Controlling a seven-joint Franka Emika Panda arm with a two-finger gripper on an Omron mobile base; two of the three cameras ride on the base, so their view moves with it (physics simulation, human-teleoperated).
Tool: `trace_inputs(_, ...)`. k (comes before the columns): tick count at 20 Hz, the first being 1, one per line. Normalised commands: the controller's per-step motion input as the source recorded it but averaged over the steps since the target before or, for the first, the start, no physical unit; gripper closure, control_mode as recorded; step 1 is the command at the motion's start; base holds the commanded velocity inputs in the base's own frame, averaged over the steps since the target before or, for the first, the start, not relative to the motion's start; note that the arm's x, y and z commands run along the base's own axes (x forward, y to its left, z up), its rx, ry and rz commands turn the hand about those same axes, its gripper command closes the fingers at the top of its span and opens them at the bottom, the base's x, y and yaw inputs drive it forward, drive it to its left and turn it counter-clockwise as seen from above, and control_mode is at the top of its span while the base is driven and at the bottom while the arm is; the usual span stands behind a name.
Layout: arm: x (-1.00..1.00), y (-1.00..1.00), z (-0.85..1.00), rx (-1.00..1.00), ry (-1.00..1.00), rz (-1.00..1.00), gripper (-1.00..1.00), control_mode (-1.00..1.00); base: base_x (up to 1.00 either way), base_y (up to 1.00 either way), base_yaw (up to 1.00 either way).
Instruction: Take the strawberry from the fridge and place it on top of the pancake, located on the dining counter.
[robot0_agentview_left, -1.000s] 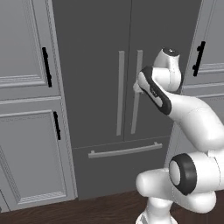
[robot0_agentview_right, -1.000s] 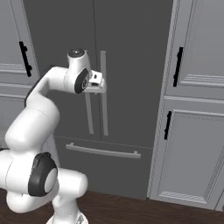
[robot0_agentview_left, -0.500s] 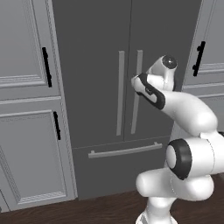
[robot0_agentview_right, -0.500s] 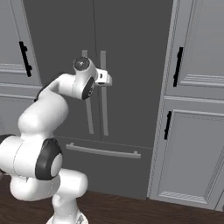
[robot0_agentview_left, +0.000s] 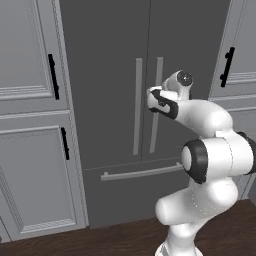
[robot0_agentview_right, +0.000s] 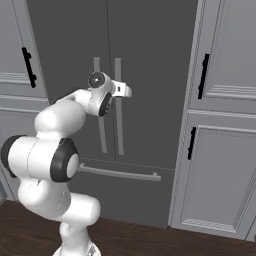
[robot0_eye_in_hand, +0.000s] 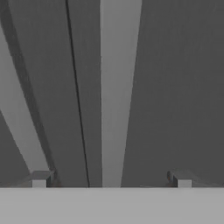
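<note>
The tall dark grey fridge (robot0_agentview_left: 107, 55) stands shut, so the strawberry inside is hidden. The pancake and the dining counter are out of view. My gripper (robot0_agentview_left: 150, 99) is stretched out at mid height in front of the fridge's two vertical bar handles, close to the right door's handle (robot0_agentview_left: 158, 85). From the right base view the gripper (robot0_agentview_right: 128, 92) sits just before that handle (robot0_agentview_right: 119, 125). In the hand view the gripper (robot0_eye_in_hand: 111, 178) is open, its two fingertips (robot0_eye_in_hand: 41, 178) standing either side of the pale handle bar (robot0_eye_in_hand: 117, 87), with nothing between them.
Light grey panelled cabinets with black handles flank the fridge on the left (robot0_agentview_left: 30, 150) and right (robot0_agentview_right: 225, 150). The bottom drawer's horizontal bar (robot0_agentview_left: 140, 172) runs below my hand. Dark wood floor (robot0_agentview_left: 115, 237) lies in front.
The hand has moved forward, closer to the fridge's handles, and the arm's elbow has risen higher. The jaws stayed wide apart. The fridge doors have not moved.
</note>
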Motion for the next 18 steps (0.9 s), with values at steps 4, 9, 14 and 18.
trace_inputs(4, 0.44, -0.13, 0.0, 0.0, 0.0, -0.01, -1.0, -1.0, 0.0, 0.0, 0.0)
trace_inputs(9, 0.45, -0.25, 0.0, 0.0, 0.0, 0.0, -1.0, -1.0, 0.0, 0.0, 0.0)
trace_inputs(14, 0.47, -0.03, -0.09, 0.0, 0.0, 0.0, -1.0, -1.0, 0.0, 0.0, 0.0)
trace_inputs(18, 0.56, 0.0, -0.07, 0.0, 0.0, 0.0, -1.0, -1.0, 0.0, 0.0, 0.0)
